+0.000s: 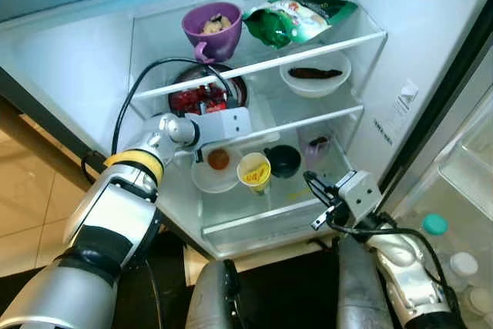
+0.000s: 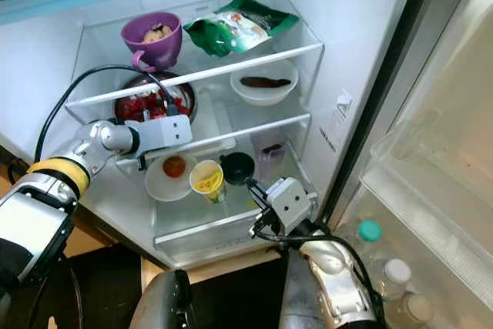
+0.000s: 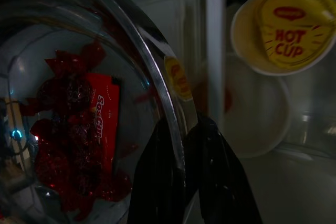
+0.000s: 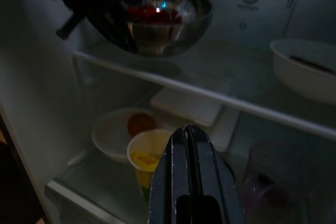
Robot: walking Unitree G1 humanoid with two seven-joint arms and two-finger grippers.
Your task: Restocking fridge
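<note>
We are holding the steel bowl (image 1: 208,92) of red wrapped sweets (image 3: 79,140) on the middle shelf (image 1: 254,125) of the open fridge, at its left side. Our left hand (image 3: 185,129) is pinching the bowl's near rim, 1 finger inside and 1 outside, so it is closed on the bowl. The bowl is lying directly ahead of that hand, deeper into the fridge, and seems to be resting on or just above the glass; we cannot tell which.

Outward from there, a white bowl (image 1: 314,75) with something dark in it is sitting on the same shelf to the right. Above, a purple cup (image 1: 211,27) and a green bag (image 1: 302,15) are occupying the top shelf. Below, a yellow noodle cup (image 1: 254,171) is standing just beside a white dish (image 1: 214,169) holding something red, with a dark bowl (image 1: 283,159) to its right.

Our right hand (image 4: 190,140) is hanging low before the bottom shelf with its fingers pressed together, empty. The left arm is clearly the nearer 1 for releasing the bowl.
</note>
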